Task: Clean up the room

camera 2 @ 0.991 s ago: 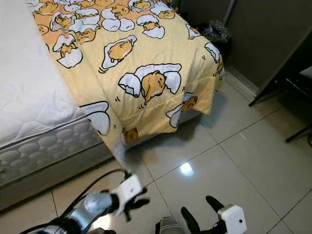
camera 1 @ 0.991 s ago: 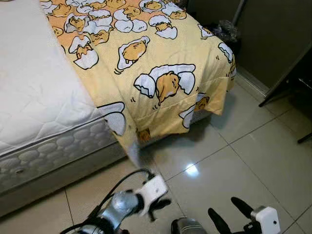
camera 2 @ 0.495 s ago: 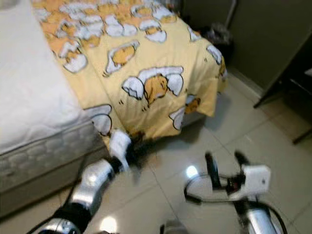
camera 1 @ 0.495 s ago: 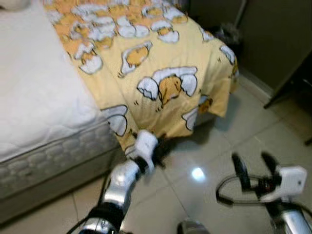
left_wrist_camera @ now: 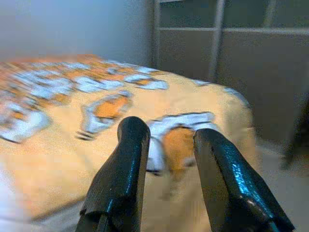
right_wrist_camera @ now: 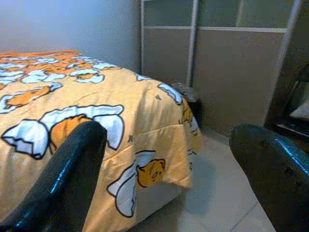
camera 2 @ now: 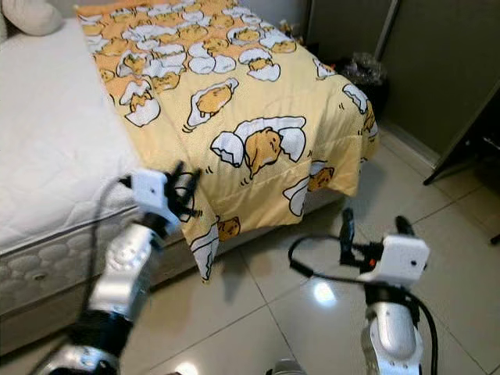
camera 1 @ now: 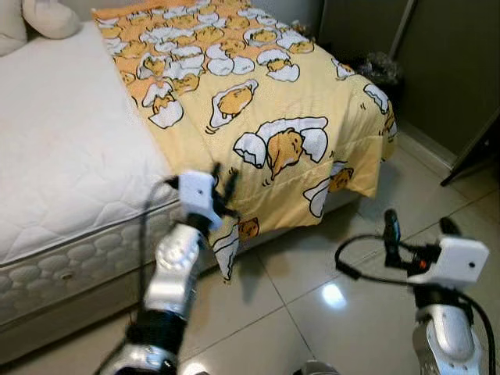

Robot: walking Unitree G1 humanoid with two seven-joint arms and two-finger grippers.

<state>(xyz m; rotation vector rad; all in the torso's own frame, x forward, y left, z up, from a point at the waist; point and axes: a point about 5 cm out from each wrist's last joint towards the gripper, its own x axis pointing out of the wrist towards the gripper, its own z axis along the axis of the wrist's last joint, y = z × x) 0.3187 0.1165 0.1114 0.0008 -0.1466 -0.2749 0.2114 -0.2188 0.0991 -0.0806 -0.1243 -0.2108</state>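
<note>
My left pincer (camera 1: 221,187), fingers slightly parted and gripping nothing, reaches the drooping edge of the yellow cartoon-egg quilt (camera 1: 266,117) skewed across the white mattress (camera 1: 70,172), while my right pincer (camera 1: 418,226) waits wide open above the tiled floor (camera 1: 351,297).

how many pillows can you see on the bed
2, both at the head of the bed: one pillow beside the yellow blanket, another pillow cut off at the picture's edge. More may lie out of view.

White mattress (camera 1: 70,164) bare on its near side, pillow (camera 1: 51,16) at its head. Glossy tiled floor (camera 1: 351,297) with a light reflection. Dark bin (camera 2: 361,74) beside grey sliding doors (right_wrist_camera: 231,72).
</note>
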